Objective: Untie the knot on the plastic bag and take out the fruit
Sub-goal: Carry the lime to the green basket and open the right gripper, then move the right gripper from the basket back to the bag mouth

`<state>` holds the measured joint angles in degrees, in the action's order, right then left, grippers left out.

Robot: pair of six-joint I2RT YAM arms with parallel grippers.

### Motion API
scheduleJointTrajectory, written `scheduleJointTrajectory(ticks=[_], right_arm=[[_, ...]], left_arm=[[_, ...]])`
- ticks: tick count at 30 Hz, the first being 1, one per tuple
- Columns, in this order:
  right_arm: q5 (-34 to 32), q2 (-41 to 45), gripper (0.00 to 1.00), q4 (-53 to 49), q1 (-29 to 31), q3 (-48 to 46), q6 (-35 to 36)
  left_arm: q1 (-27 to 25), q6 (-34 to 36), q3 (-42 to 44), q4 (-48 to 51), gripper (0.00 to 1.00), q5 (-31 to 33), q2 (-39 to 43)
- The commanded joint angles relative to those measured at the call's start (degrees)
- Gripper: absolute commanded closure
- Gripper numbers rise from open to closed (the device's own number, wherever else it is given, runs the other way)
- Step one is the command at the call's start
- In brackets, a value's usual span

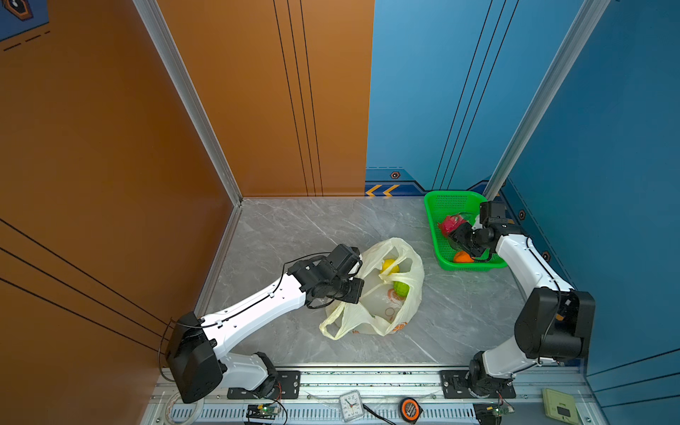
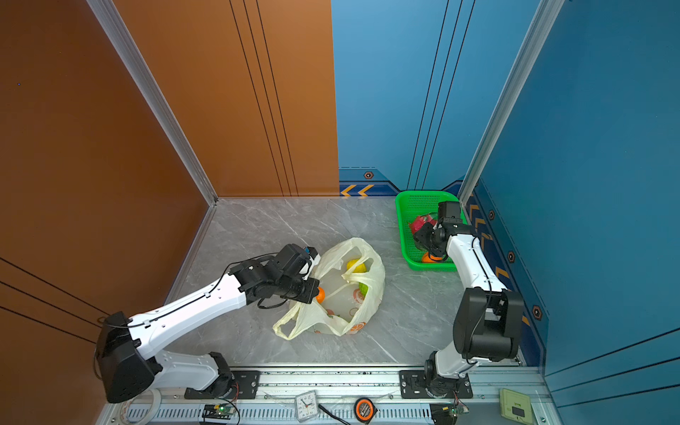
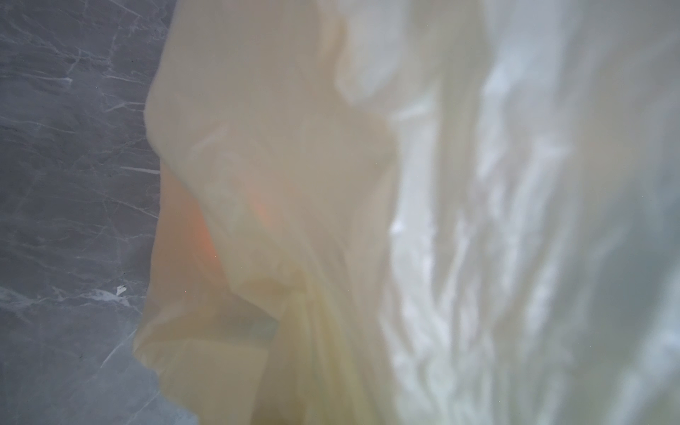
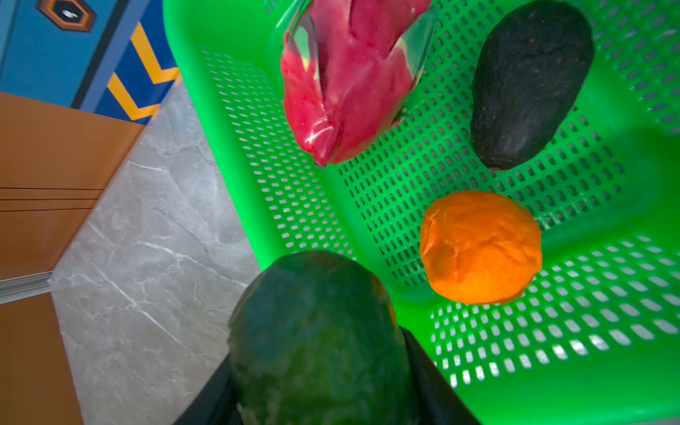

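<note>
Green perforated basket (image 1: 452, 206) sits in far right corner of grey marble tabletop (image 1: 294, 235), by blue wall (image 1: 607, 147). On front rail: white alarm clock (image 1: 351, 404), tape measure (image 1: 409, 408) near it, pale green box (image 1: 559, 406) at right end.

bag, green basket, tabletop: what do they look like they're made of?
Plastic bag: thin soft film, translucent cream, slightly glossy; it crumples and fruit colours show through.
Basket: rigid moulded plastic, bright green, shiny; regular slots, glare on the mesh.
Tabletop: grey marble-look slab with white veins, smooth satin; real stone or printed laminate, cannot tell.
</note>
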<state>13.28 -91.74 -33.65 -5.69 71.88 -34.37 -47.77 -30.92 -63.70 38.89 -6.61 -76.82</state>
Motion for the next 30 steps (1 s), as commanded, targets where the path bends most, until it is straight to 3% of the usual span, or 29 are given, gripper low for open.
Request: scheduleJointTrajectory(ticks=[1, 9, 14, 18, 24, 30], right_arm=[[-2.4, -2.7, 0.45, 1.3, -0.4, 1.9, 2.5], [-4.3, -4.7, 0.21, -0.2, -0.3, 3.2, 3.2], [-3.2, -1.9, 0.20, -3.9, 1.0, 5.0, 4.3], [1.6, 3.6, 0.20, -9.2, 4.0, 6.0, 4.3], [4.6, 14.4, 0.21, -19.6, 14.7, 7.5, 2.8], [3.1, 21.7, 0.23, -23.9, 31.6, 7.8, -4.7]], left_arm=[[-0.6, 0.2, -1.6, -0.1, 0.97, 1.2, 1.0], [-0.8, -0.1, -0.8, -0.2, 0.97, 1.8, 2.2], [-0.7, 0.0, -0.6, -0.1, 0.97, 1.9, 2.6], [-0.7, 0.1, -0.3, -0.1, 0.97, 1.9, 3.2], [-0.7, 0.4, -0.1, -0.2, 0.96, 1.9, 3.5], [-0.6, 0.6, -0.3, -0.2, 0.96, 1.3, 3.6]])
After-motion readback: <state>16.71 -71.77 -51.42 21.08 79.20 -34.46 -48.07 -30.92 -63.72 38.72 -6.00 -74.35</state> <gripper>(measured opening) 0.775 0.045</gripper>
